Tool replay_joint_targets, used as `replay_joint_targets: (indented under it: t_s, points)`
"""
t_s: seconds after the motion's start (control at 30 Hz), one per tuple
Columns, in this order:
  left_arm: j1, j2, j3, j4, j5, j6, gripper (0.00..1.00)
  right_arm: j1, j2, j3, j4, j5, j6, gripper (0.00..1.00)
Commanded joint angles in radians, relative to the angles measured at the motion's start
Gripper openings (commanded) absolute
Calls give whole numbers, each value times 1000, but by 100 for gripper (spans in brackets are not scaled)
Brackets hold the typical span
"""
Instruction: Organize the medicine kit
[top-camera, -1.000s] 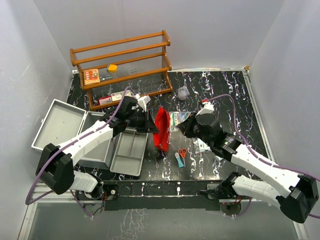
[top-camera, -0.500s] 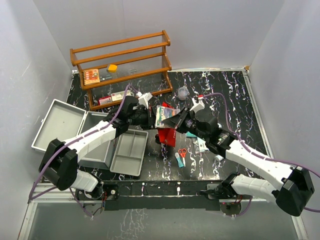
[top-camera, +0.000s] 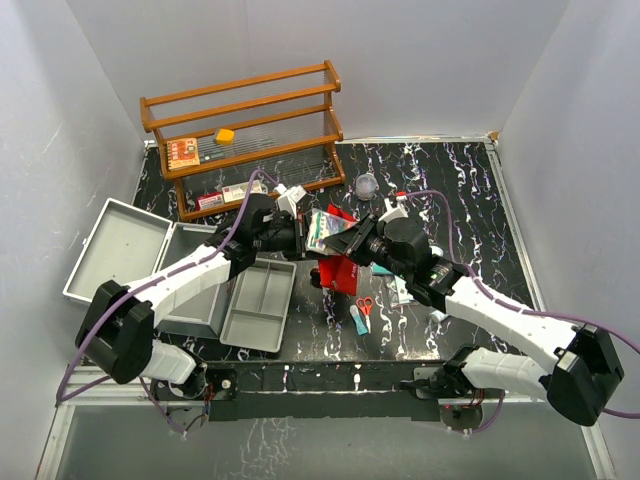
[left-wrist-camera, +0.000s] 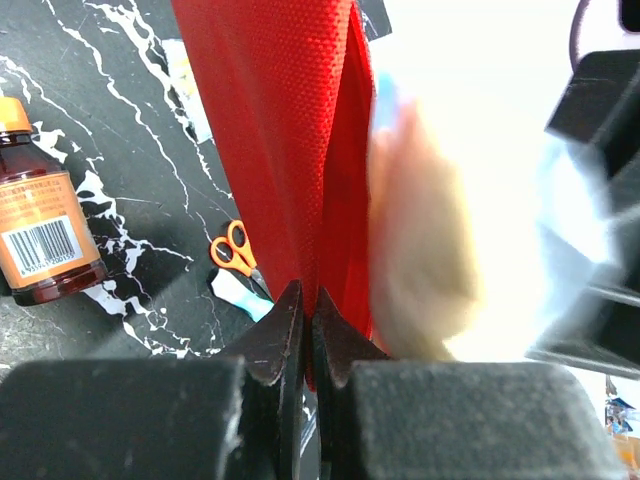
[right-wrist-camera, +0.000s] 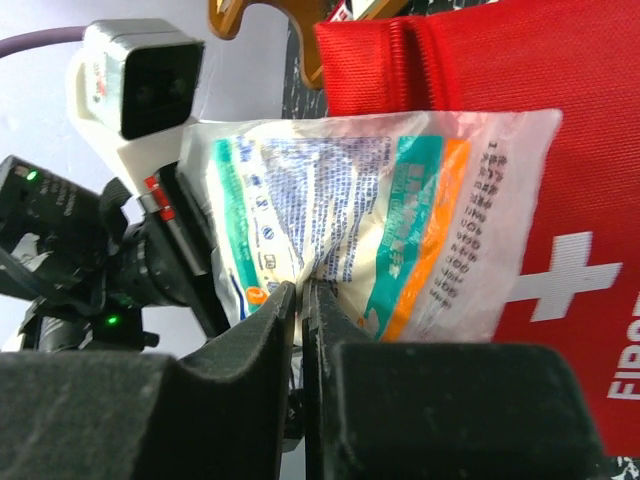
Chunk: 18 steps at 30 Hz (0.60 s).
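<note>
Left tool pinched closed; right tool pinched closed; both meeting centrally.

The top external view looks down from above and behind the arm bases, far enough off to take in the whole surface. The left wrist view sits just behind the left tool, close against the red pouch, facing the right arm. The right wrist view looks over the right tool toward the left wrist camera. All three views share the pouch and the clear packet.
</note>
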Motion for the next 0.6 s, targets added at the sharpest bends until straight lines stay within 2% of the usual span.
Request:
replay_joint_targets:
  t_s: [0.0,0.2,0.57]
  points:
    - [-5,-74,4,26,31,12,0,2,1,17,-4,64,-20,10]
    - [-5,-73,7,47,43,-1,0,1,42,20,-41,89,-42,24]
    - [-6,-68,-6,14,53,52,0,2,106,40,-62,73,-64,32]
